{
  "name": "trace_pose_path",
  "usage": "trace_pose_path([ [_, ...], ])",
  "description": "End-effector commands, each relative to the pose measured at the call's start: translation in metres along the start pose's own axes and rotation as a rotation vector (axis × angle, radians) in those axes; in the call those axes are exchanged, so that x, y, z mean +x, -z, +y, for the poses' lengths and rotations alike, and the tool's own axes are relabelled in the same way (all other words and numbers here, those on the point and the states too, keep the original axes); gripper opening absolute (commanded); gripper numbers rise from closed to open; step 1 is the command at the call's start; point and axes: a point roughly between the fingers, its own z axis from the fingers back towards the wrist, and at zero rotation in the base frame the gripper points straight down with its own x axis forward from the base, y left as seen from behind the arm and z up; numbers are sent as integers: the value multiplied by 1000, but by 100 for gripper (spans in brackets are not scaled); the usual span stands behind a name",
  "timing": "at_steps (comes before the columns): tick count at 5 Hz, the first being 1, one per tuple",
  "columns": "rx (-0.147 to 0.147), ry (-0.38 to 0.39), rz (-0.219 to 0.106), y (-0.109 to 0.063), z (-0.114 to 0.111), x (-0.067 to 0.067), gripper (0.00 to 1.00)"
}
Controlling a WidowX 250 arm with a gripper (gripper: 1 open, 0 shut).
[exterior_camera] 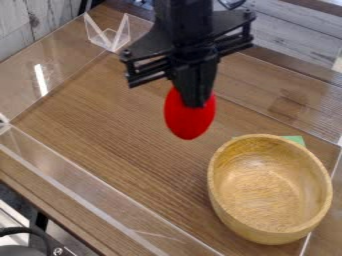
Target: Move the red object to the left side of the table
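Red toy fruit (189,120) hangs off the table (100,115), up and left of the wooden bowl (271,192) and apart from it. The gripper (195,98) points almost straight down, jaws clenched on the fruit's top. The black arm enters from the top edge.

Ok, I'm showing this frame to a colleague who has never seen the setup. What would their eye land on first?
The glossy red rounded toy fruit stands out first, hanging in the air mid-picture, pinched by the black end effector above the brown wood-grain table. Next comes the round light wooden bowl, sitting empty at the lower right.
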Motion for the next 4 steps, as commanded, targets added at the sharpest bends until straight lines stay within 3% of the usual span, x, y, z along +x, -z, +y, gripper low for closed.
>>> trace_pose_path([
  [1,15,-34,-43,-9,11,11,0],
  [3,98,-267,-124,-8,58,31,0],
  [4,130,-382,-155,-4,69,41,0],
])
